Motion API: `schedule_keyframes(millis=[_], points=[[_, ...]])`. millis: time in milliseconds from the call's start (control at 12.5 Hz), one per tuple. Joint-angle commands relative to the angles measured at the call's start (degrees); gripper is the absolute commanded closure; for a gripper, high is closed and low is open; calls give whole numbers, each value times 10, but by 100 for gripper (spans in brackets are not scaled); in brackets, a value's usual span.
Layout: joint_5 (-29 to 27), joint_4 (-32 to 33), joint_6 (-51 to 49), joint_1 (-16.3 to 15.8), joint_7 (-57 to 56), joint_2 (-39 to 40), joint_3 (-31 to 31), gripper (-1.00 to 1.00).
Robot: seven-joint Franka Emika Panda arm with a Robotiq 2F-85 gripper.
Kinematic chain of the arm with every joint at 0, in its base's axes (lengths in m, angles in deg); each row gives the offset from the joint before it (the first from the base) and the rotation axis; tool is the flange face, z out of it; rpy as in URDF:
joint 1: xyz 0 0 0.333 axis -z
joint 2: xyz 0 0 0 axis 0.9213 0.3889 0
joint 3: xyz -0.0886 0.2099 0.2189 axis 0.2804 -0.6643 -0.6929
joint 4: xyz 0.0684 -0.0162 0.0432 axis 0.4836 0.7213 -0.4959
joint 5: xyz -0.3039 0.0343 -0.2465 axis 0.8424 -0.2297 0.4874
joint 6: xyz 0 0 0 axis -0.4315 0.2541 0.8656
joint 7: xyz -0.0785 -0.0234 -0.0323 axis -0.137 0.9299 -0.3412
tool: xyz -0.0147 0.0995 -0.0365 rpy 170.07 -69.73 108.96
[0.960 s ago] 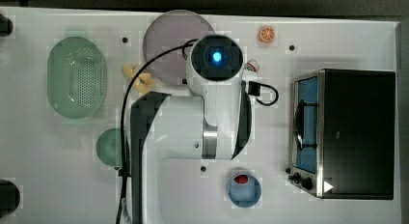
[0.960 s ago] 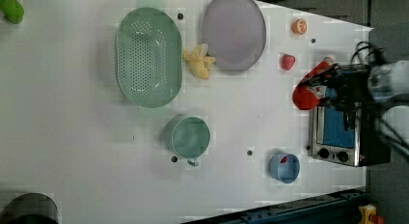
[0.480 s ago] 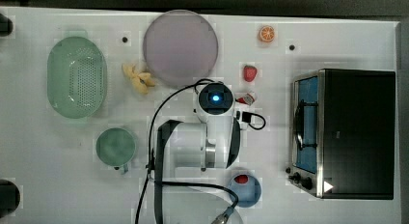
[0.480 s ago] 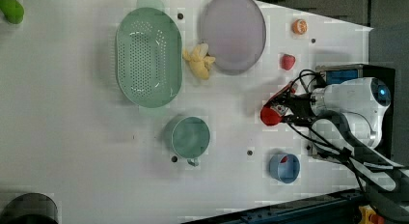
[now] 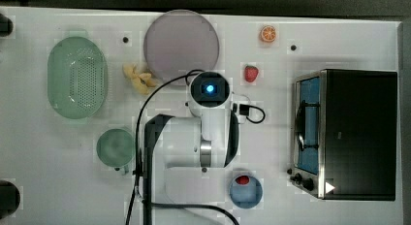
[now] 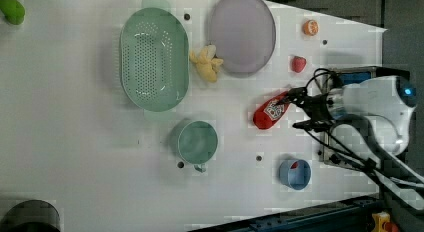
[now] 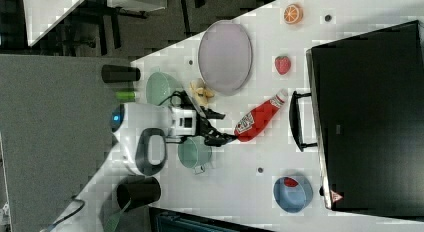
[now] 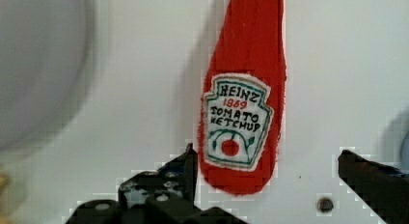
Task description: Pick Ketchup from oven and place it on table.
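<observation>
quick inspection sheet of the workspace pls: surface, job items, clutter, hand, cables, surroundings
Surface: white table, small dark screw holes.
Job's things: Ketchup lying on its side on the table, outside the oven.
Clutter: green colander, grey plate, green mug, blue bowl with a red item inside, strawberry, orange slice, yellow piece.
Hand: hand open, fingers either side of the bottle's base.
Cables: black cable looping along the arm.
Surroundings: dark cylinders at the table edge, grey floor.
</observation>
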Motion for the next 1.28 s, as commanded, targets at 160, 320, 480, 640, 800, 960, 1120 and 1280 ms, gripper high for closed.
schedule_keyframes(millis=[160,320,480,640,800,960,1120,1280], points=[[9,-149,-184,13,17,-94,4,-100],[9,-234,-259,13,17,-98,4,-100],[9,-277,-307,13,17,-98,4,-100],[9,-313,-348,13,17,-98,4,-100],[11,-342,-394,14,17,-98,6,-100],[11,-351,-400,14,17,-98,9,-100],[11,-351,-400,13,17,-96,9,-100],[11,-348,-400,13,17,-94,9,-100]])
